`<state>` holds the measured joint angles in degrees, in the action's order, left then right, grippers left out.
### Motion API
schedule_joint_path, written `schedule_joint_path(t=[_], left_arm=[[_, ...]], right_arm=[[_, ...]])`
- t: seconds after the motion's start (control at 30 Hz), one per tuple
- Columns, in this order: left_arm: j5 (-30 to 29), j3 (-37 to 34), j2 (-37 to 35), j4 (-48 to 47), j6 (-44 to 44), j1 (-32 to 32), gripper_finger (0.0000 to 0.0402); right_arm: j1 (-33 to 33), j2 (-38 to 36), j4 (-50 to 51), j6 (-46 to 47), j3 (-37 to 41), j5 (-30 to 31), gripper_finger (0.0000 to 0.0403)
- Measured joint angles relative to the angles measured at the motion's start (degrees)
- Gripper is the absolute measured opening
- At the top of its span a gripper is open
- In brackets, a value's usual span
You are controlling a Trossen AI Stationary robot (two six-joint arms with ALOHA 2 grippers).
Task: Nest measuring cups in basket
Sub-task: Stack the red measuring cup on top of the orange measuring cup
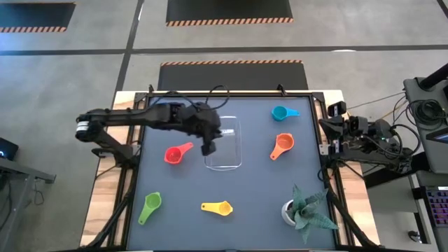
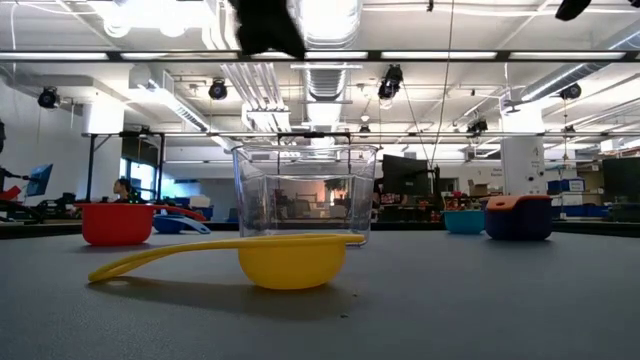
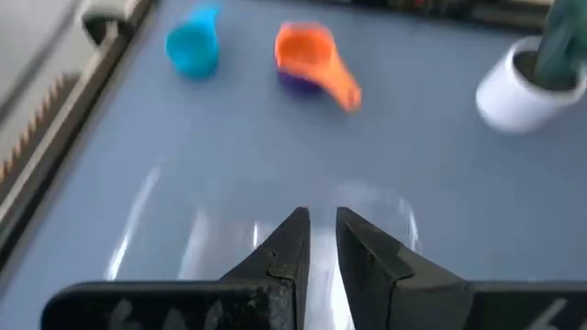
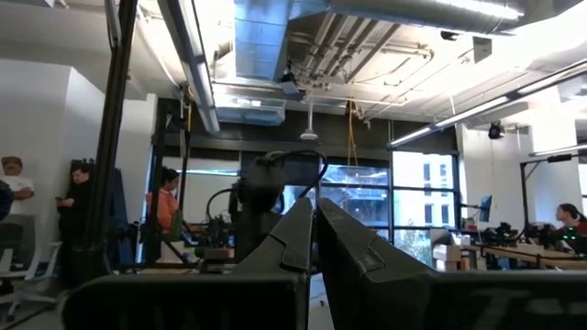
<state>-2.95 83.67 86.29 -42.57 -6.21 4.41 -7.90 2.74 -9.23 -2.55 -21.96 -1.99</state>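
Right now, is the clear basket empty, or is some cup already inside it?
Empty. From above, the basket shows only bare mat through its floor, and the low view looks straight through its walls; every visible cup lies outside on the table.

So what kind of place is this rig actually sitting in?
Most likely a large open robotics lab or industrial workshop. The low view shows exposed ceiling ducts and long strip lights above rows of workbenches. The right wrist view shows people standing near other equipment, and the high view shows hazard-striped floor mats around the table.
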Motion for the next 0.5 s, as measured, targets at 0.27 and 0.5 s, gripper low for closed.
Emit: schedule_joint_path(t=[0.27,0.5], left_arm=[[-0.04,-0.77,-2.61,-23.12,-6.84,-0.73,0.0038],[-0.69,-4.64,-4.47,-29.35,-6.87,-0.71,0.0038]], right_arm=[[-0.01,0.00,0.06,-0.01,0.00,0.61,0.0009],[-0.02,0.00,0.06,-0.02,0.00,0.63,0.0009]])
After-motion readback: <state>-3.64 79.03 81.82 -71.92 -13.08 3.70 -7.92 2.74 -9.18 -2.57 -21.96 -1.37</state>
